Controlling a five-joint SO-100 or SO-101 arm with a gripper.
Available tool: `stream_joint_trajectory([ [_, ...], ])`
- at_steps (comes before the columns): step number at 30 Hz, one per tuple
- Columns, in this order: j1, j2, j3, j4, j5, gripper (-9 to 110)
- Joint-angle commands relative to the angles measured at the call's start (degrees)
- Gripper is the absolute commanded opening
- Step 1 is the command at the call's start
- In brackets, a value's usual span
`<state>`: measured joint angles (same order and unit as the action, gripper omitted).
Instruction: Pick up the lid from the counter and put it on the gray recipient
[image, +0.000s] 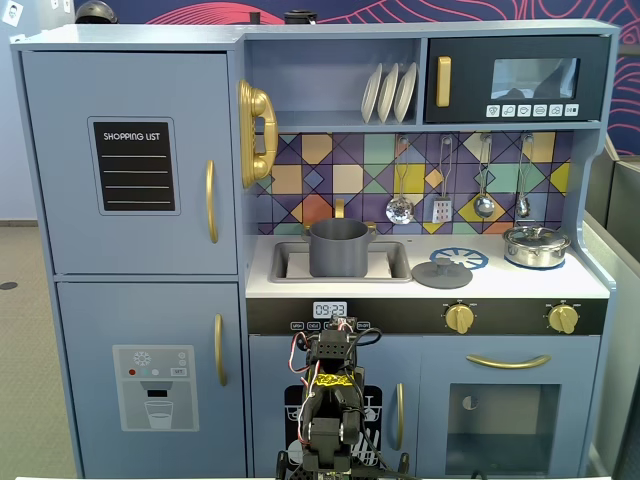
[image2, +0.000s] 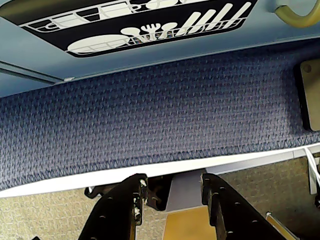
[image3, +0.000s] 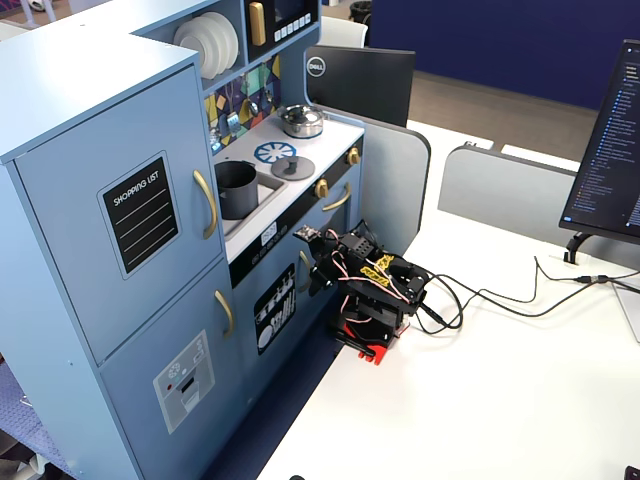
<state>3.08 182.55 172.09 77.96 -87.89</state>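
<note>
Gripper (image2: 172, 192) first: from where I'm standing it is hanging low in front of the toy kitchen, its two dark fingers (image2: 122, 200) spread apart with nothing between them, and the wrist view is showing only blue carpet and the foot of the dishwasher door (image2: 150, 25) beyond them. So the job is sitting at its very first step, as I judge it; nothing is being carried yet. The lid (image: 442, 273) is lying flat on the white counter (image: 590, 285), knob up, just right of the sink in a fixed view, overlapping the edge of a blue-and-white burner ring (image: 462, 257). To its left the gray recipient (image: 339, 247) is standing upright and uncovered in the sink (image: 398, 268). To the right, well apart, a shiny silver pot (image: 536, 245) is wearing its own lid, and that one is not wanted. The arm (image3: 370, 285) is sitting folded on the white bench (image3: 500, 400), well below counter height. Next, I reckon, it is needing to unfold, rise above the counter edge and reach over the lid, coming down squarely so the fingers can pinch the small knob, since the flat disc is offering little else to grip.
</note>
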Motion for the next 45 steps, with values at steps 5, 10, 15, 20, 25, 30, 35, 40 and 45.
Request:
stream_joint_trajectory([
  [5,5.36,-0.35,-0.09,9.67,-0.44,0],
  [10,5.36,-0.35,-0.09,9.67,-0.62,0],
  [15,5.45,-0.44,-0.26,6.59,0.26,0],
  [20,5.98,-2.64,-9.84,4.39,-0.79,0],
  [25,7.56,-6.5,-23.91,2.55,-4.75,0],
  [30,8.26,-7.12,-31.55,0.44,-7.73,0],
  [35,13.01,-8.35,-34.98,-12.74,-5.71,0],
  [40,21.09,-15.82,-37.18,-34.63,-6.15,0],
  [45,25.75,-22.24,-34.37,-60.03,-2.11,0],
])
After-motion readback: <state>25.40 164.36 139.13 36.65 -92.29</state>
